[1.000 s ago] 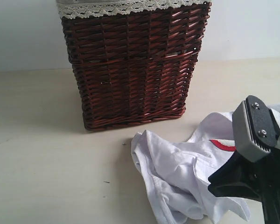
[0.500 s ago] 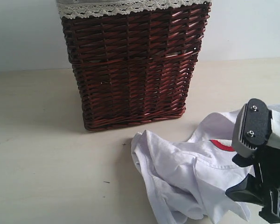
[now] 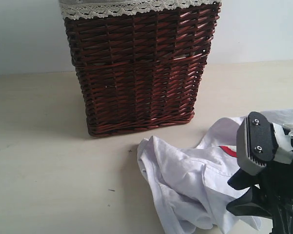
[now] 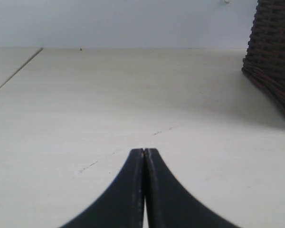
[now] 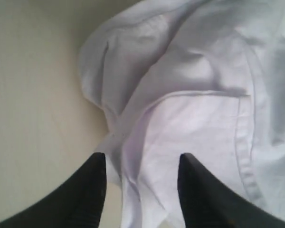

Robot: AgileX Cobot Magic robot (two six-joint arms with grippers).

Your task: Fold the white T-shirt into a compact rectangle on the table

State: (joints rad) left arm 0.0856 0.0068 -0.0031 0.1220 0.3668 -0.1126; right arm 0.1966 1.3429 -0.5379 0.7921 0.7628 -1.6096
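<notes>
Entry, near to far.

- You are holding the right gripper [image 5: 141, 164] low at about 4 o'clock in the exterior view. Its jaws are standing apart and straddling a raised hem edge of the white T-shirt [image 3: 185, 180]. Nothing is pinched yet, and whether the fingertips are touching cloth cannot be told. Judgement: you are lining up on an edge so the heap can be pulled flat before any fold.
- The shirt is lying crumpled on the table [image 3: 49, 170], at roughly 5 o'clock from the wicker basket [image 3: 141, 68] and just clear of its base. It is bunched and creased, so folding is not begun.
- You are keeping the left gripper [image 4: 144, 156] over bare table with its jaws pressed together on nothing, well apart from the shirt. It is probably waiting its turn. A corner of the basket is showing beyond it.
- The basket is standing upright at 12 o'clock, with cream lace trim [image 3: 122, 9] along its rim and the pale wall [image 3: 24, 34] behind.

Markings: a sliver of red patch [image 3: 229, 151] is peeking out beside the gripper. No letters are readable, and no tag or brand is showing anywhere.
</notes>
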